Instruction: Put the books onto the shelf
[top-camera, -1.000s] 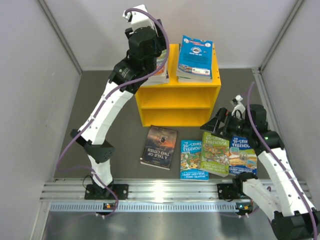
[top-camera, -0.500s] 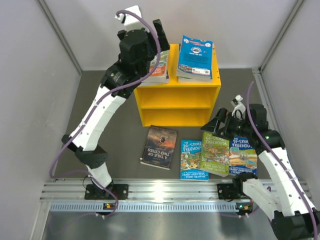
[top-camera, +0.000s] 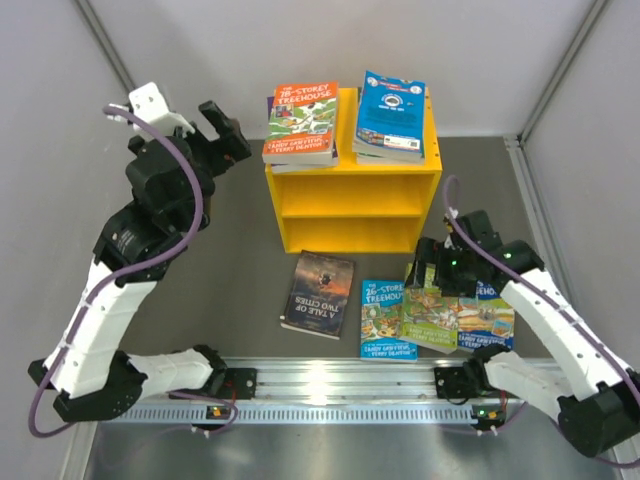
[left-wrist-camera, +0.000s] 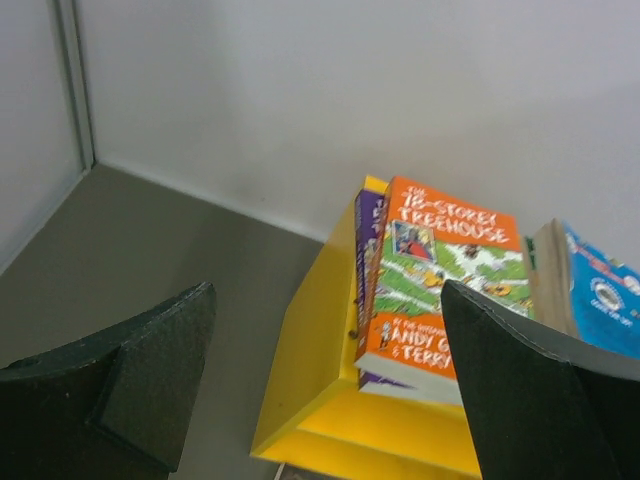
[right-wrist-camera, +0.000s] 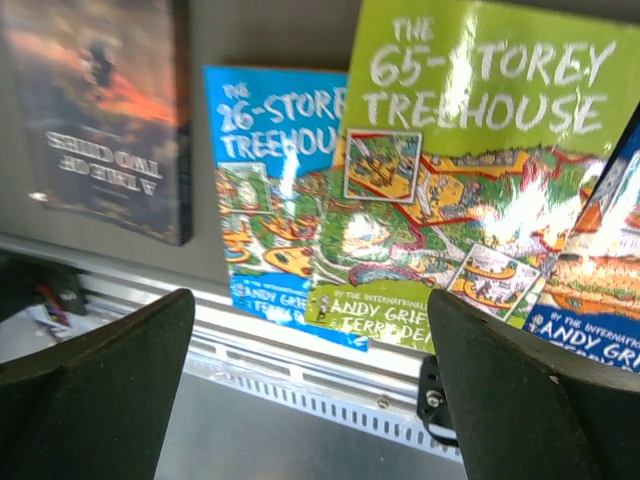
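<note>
- The yellow shelf (top-camera: 350, 215) stands at the middle of the desk's (top-camera: 220, 250) far edge, with its open front facing the near edge.
- On the left side of the shelf's flat top, the orange book (top-camera: 302, 122) lies face up on a purple book (left-wrist-camera: 364, 250).
- On the right side of the top, the blue book (top-camera: 391, 115) lies on another one, just beside the orange book but apart from it.
- Four more books lie flat on the desk between the shelf and the near edge.
- The dark book (top-camera: 319, 294) lies furthest left, apart from the others.
- The 26-Storey book (top-camera: 385, 318) comes next, with the green book (top-camera: 432, 310) overlapping its right edge.
- The 91-Storey book (top-camera: 487, 315) touches the green book's right side.
- The left tool (top-camera: 225, 128) hovers high over the desk's far-left part, left of the shelf. Its jaws are spread wide with nothing between them.
- The right tool (top-camera: 428, 268) hangs low over the green book, near the shelf's front right corner. Its jaws are also spread wide and grip nothing.
</note>
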